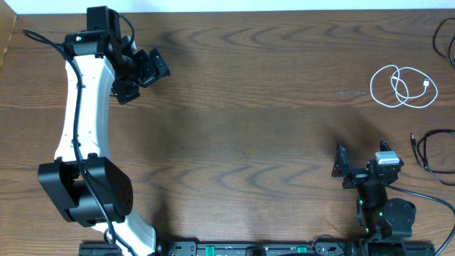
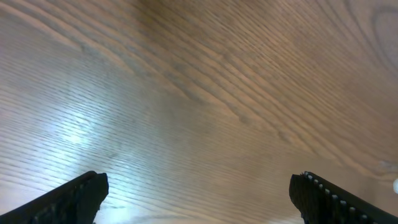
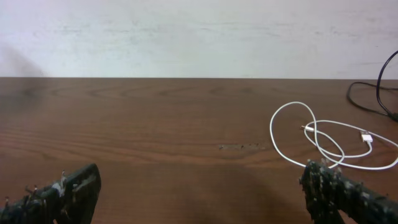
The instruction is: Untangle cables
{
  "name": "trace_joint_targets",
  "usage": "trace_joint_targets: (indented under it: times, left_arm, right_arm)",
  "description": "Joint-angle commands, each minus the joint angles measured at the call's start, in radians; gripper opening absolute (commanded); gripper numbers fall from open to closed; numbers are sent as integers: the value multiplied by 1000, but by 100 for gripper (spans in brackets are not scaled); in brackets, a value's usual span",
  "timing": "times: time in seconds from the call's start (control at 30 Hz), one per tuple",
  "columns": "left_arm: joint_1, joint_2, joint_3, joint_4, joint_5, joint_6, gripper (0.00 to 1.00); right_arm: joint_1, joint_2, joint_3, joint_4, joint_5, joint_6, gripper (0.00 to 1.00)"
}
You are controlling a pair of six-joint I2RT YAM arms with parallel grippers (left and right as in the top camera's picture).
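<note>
The white cable [image 1: 402, 87] lies in loose loops at the right of the table, apart from the black one. It also shows in the right wrist view [image 3: 323, 142], ahead and to the right. The black cable [image 1: 431, 151] lies coiled at the right edge, its small plug pointing to the far edge. My right gripper [image 1: 361, 159] [image 3: 199, 193] is open and empty, well above the table, left of the black cable and nearer than the white one. My left gripper [image 1: 141, 77] [image 2: 199, 199] is open and empty over bare wood at the far left.
Another black cord [image 1: 446, 41] curls at the far right corner; it shows in the right wrist view [image 3: 372, 93] beyond the white cable. A pale wall stands behind the table's far edge. The arm bases sit along the front edge.
</note>
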Motion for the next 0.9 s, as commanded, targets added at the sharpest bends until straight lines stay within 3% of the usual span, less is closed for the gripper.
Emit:
trace_joint_targets:
  times: [0.0,0.23,0.37,0.6,0.77,0.87]
  left_arm:
    - [0,-41,2,12,-45,107,98]
    - [-27,-220,-116,207,-41,224,98]
    - [-33,-423,-343,425,-41,233,98]
    - [-33,-853,-834,721,-41,397,98]
    - [-34,-1156,-1111,882,-47,506,98]
    - [-34,-1305,-1223,941,-101,508,98]
  right_arm:
    - [10,-7,-5,-1,8,13,99]
    - [10,-7,-5,-1,8,13,99]
    - [10,-7,-5,-1,8,13,99]
    - [10,-7,-5,-1,8,13,99]
    - [10,-7,-5,-1,8,13,99]
    - [10,-7,-5,-1,8,13,99]
